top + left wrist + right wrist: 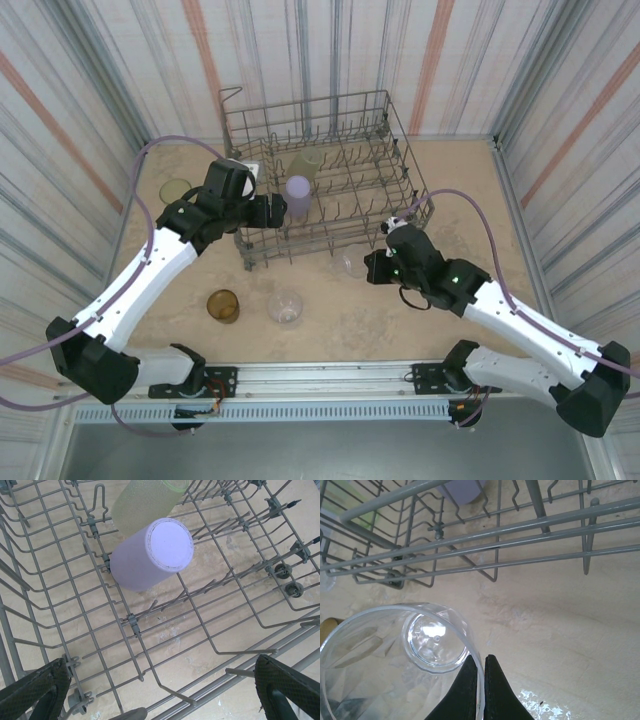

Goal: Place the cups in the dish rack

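The grey wire dish rack (312,104) stands at the back of the table. In it a lavender cup (298,197) sits upside down on the tines, and a pale yellow-green cup (305,162) lies behind it. My left gripper (262,212) hangs open over the rack's left part, with nothing between its fingers (35,690). The lavender cup (152,555) and the yellow-green cup (145,502) lie ahead of it. My right gripper (372,266) is in front of the rack, shut on the rim of a clear cup (385,665), one finger inside the cup and one outside.
On the table stand an amber cup (223,306), a second clear cup (285,307) and another yellow-green cup (177,189) at the far left. The rack's front rails (495,535) run just ahead of the right gripper (481,662). Corrugated walls enclose the table.
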Tool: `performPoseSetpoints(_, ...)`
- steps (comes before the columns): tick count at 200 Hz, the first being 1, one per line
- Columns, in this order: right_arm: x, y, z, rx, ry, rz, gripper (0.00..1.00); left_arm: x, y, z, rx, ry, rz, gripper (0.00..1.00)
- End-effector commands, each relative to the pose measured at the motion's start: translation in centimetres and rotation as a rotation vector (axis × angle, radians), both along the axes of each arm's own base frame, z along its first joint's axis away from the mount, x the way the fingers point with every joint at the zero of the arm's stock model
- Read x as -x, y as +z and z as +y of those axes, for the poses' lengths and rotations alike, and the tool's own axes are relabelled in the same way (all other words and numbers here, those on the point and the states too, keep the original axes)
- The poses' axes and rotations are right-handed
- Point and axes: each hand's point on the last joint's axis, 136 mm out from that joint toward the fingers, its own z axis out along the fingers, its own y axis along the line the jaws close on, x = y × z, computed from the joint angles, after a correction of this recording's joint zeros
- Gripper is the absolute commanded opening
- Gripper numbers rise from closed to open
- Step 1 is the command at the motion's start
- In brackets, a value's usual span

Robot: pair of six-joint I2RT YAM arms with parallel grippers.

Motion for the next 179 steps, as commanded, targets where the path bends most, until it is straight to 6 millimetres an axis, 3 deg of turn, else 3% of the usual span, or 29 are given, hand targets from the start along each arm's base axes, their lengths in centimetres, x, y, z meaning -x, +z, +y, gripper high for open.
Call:
performPoseSetpoints(1, -0.2, 2.7, 0.0, -0.037, 0.018, -0.044, 0.0, 0.5, 1.5, 0.1, 0.013, -0.003, -0.018, 0.99)
performPoseSetpoints(100, -1.0, 8.1, 2.2, -0.144, 0.081, -0.102, 0.0, 0.1, 1.4, 0.2, -0.009, -0.004, -0.028, 0.99)
performPoseSetpoints(135, -2.6, 8.2, 3.5, -0.129, 0.101, -0.075, 0.0, -0.2, 1.9, 0.0, 0.005, -0.009, -0.031, 0.99)
performPoseSetpoints(179, -5.5, 9.2, 3.7, -0.151, 0.096, -0.072, 0.0, -1.1, 2.4, -0.2, 0.022, -0.004, -0.026, 0.99)
